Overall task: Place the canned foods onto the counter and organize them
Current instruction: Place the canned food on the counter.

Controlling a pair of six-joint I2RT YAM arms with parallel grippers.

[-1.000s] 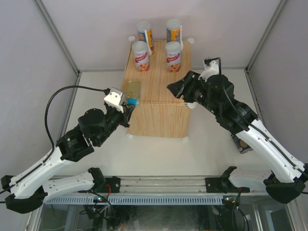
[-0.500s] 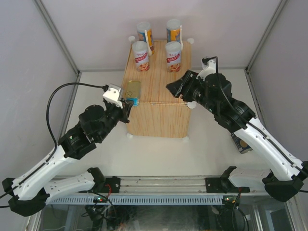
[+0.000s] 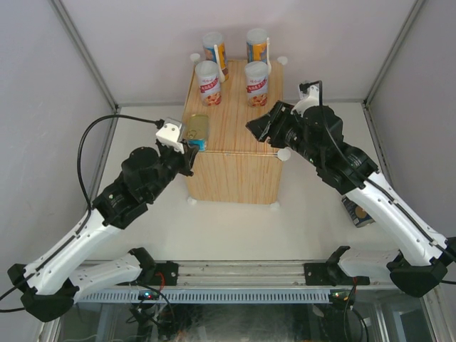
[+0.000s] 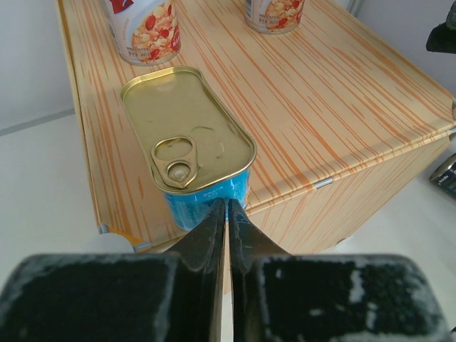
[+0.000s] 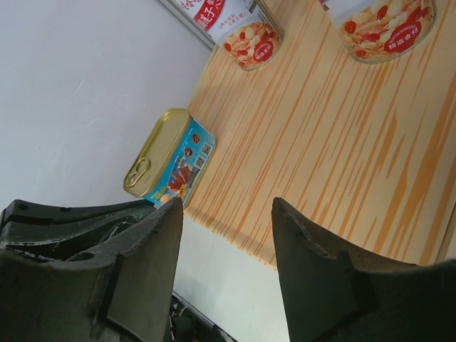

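One flat tin (image 4: 187, 142) on the counter (image 4: 342, 107) looks stiff, slick; grip its long sides. Left end effector (image 4: 226, 206) clenched empty, right end effector (image 5: 226, 206) released.

The left arm (image 3: 78, 239) and right arm (image 3: 399, 217) share white link shells and bulky black joints. A thin black cable (image 3: 80, 149) loops beside the left arm's white camera block (image 3: 170, 134). The fingers (image 4: 203, 239) are matte black.

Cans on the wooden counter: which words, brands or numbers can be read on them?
No text reads clearly.
flat tin: small print and a square code on its side, too small.
white-red cans: red label print, blurred.
tall cylinders: print too small.
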